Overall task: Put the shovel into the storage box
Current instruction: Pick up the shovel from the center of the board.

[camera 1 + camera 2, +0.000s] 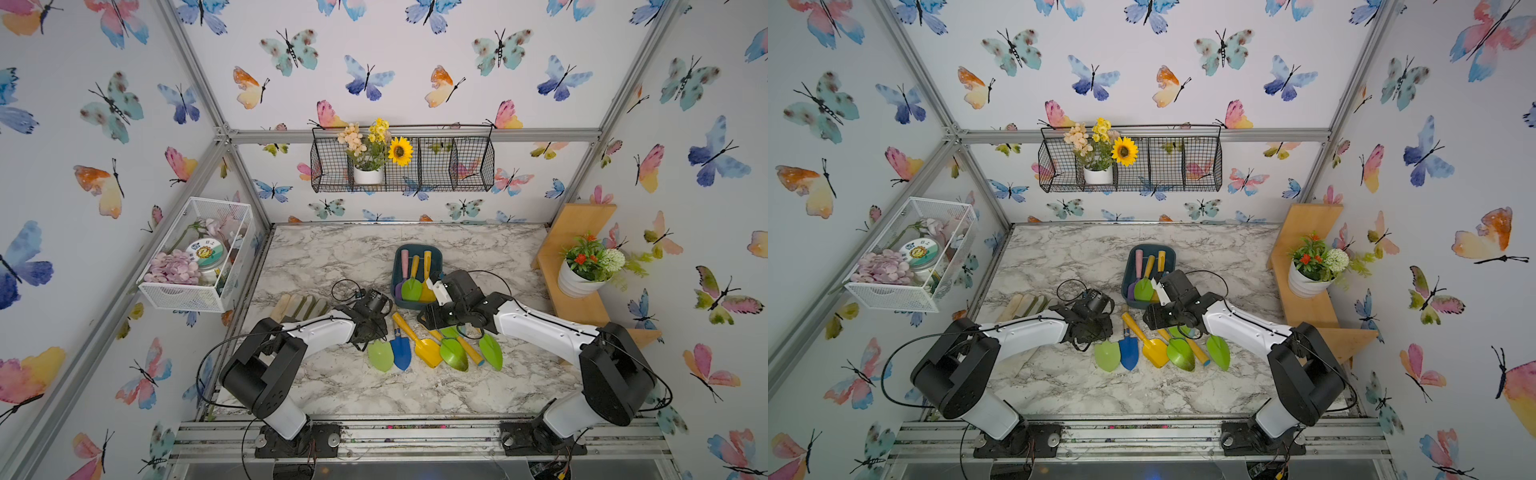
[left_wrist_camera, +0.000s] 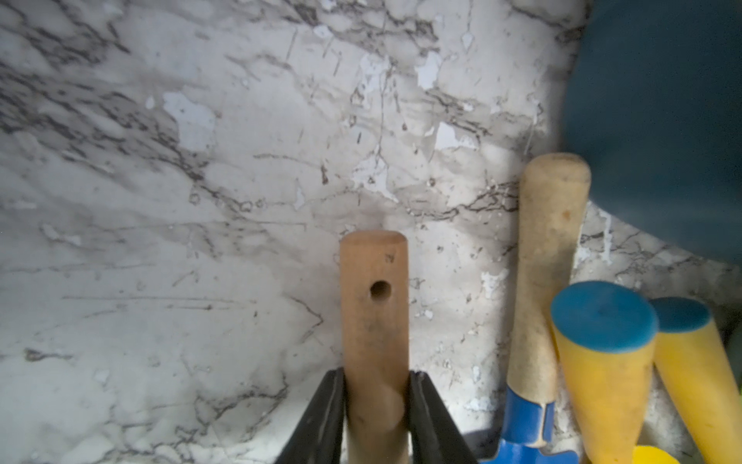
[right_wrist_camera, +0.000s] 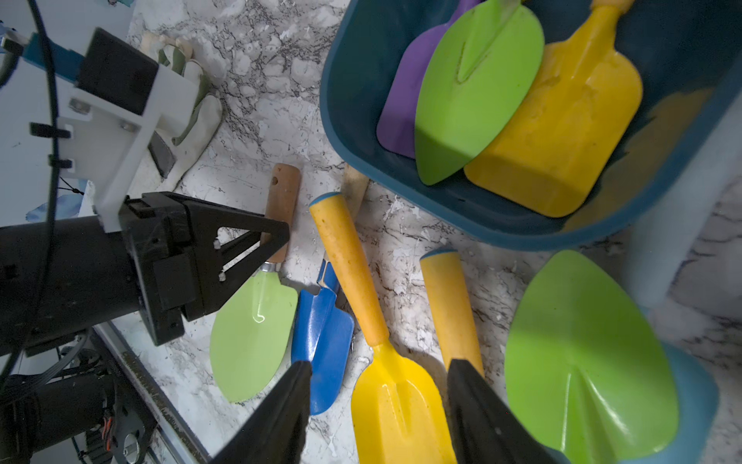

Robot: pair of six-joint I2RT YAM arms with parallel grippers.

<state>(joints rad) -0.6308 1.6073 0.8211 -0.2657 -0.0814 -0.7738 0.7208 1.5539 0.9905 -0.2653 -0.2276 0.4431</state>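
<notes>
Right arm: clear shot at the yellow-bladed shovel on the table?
Probably yes: the right gripper hangs open right over the yellow-bladed shovel, nothing lying across it. The blue shovel lies close beside its handle, though.

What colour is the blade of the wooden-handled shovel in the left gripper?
The shovel has a light green blade, clearest in the right wrist view.

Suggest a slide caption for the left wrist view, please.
Left gripper closed on a shovel's wooden handle on the marble table, storage box nearby.
</notes>
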